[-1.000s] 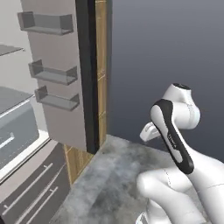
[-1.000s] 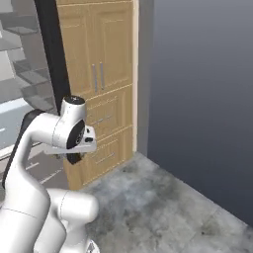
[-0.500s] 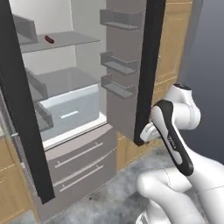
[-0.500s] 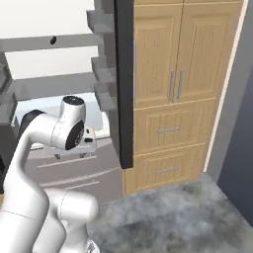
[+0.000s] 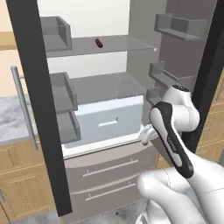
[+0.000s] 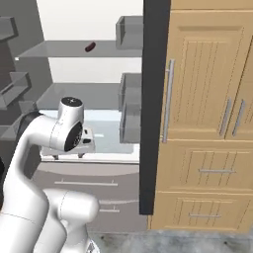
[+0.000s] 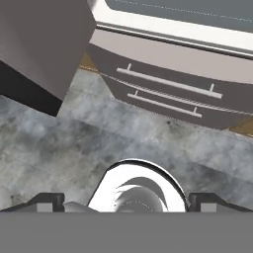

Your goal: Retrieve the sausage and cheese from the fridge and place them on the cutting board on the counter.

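Before the base, the tall grey-silver French-door fridge (image 5: 105,109) is now presented squarely with both doors swung wide, whereas a second ago only a door edge and the light wooden cabinets (image 6: 207,123) were framed; the whole scene has shifted, so the change is attributed to the base having been driven round, not to any displaced item. On the upper grey inner shelf (image 5: 109,46) the small dark red-brown oblong sausage (image 5: 99,43) is seen lying alone, well above the white drawer (image 5: 109,120). No pale yellow cheese can be made out on the shelves, and its place cannot be told. At the left margin a strip of white-grey veined marble worktop (image 5: 11,118) is shown. The fingers (image 7: 126,200) are held spread wide, gripping nothing, and are pointed down at the floor before the two lower drawers (image 7: 163,91). The approach is judged still under way; reaching up for the sausage is judged to be next.
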Available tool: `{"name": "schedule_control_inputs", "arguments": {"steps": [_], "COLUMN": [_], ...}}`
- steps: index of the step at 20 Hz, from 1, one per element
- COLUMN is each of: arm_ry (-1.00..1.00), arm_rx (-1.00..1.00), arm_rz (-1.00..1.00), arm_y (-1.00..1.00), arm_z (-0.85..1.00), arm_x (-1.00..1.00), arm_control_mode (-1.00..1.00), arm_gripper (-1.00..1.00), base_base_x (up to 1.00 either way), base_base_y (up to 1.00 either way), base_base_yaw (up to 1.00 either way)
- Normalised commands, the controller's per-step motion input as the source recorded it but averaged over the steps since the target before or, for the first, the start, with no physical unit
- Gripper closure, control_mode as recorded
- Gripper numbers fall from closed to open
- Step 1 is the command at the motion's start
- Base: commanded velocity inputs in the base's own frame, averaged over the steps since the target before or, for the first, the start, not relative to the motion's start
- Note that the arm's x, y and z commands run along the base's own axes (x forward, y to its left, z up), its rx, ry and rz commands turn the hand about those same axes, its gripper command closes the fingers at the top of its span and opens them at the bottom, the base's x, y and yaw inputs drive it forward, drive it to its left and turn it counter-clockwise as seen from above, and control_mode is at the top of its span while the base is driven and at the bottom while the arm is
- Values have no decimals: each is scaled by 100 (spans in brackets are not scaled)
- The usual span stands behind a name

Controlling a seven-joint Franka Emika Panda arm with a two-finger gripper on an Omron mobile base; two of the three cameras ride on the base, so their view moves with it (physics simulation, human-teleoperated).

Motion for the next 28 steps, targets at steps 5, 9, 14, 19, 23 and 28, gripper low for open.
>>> {"name": "schedule_control_inputs", "arguments": {"steps": [5, 9, 14, 19, 23, 28], "arm_ry": [0, 0, 0, -6, -33, -25], "arm_rx": [0, 0, 0, 0, 1, 0], "arm_rz": [0, 0, 0, 1, 0, 0], "arm_y": [0, 0, 0, -2, -6, 0], "arm_z": [0, 0, 0, 20, 97, 100], "arm_x": [0, 0, 0, -7, -68, -27], "arm_control_mode": [100, 100, 100, -100, -100, -100], "arm_gripper": [-100, -100, -100, -100, -100, -100], "base_base_x": [54, 97, 100, 36, 0, 0], "base_base_y": [-13, -25, -11, 0, 0, 0], "base_base_yaw": [23, 11, 3, 0, 0, 0]}}
